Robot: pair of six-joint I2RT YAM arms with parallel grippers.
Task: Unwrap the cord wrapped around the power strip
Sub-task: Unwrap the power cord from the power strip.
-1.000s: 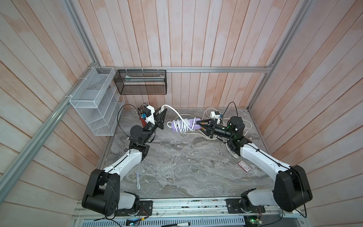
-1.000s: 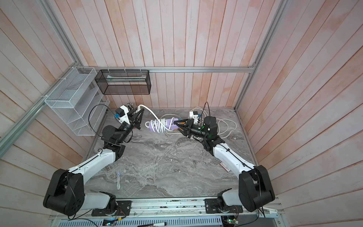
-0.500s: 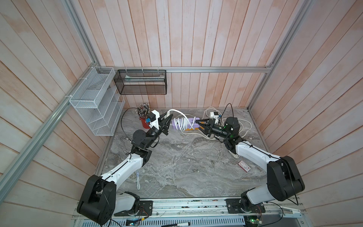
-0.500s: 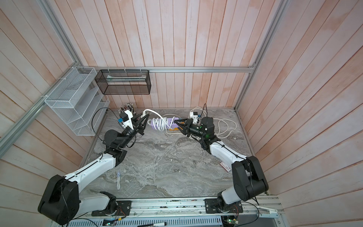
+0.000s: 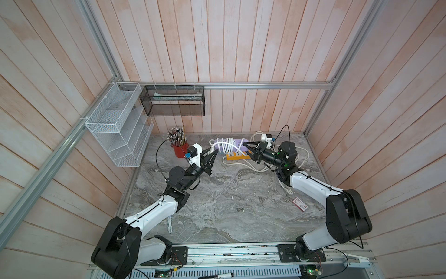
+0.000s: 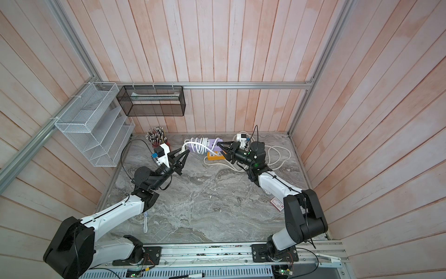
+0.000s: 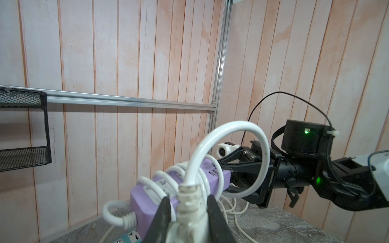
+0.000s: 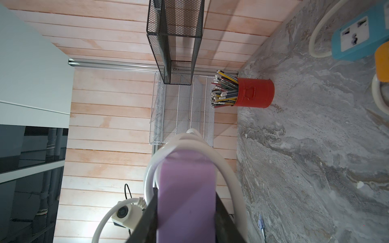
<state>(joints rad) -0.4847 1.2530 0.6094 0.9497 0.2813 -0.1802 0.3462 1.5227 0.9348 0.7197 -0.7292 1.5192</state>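
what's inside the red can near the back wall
A tight bunch of pencils, eraser ends sticking out of the red can. Their lower parts and the can's bottom are hidden by its wall.

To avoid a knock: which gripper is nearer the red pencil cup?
Left. The left gripper grips the plug near the red pencil cup; the right gripper holds the power strip, farther away.
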